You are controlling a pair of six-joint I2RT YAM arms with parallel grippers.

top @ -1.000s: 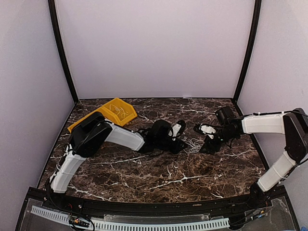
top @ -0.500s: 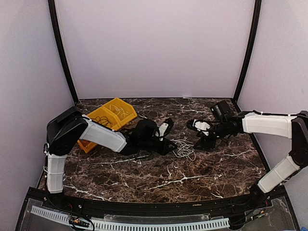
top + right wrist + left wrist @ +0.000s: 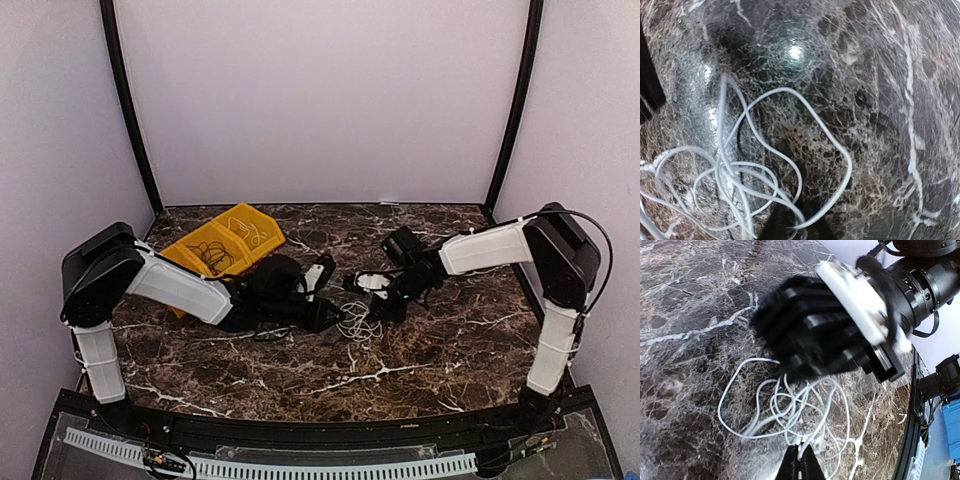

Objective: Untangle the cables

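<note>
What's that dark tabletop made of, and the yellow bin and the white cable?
The table: marble-look, dark brown with white veins, glossy under the glare; possibly laminate. The bin: yellow plastic by its smooth moulded walls. The white cable: thin floppy loops, likely plastic-sheathed wire.

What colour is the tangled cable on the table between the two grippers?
White; the cable shows best in the left wrist view.

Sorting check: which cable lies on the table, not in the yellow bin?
The white cable, a tangled heap on the marble table; the black cable sits inside the yellow bin.
</note>
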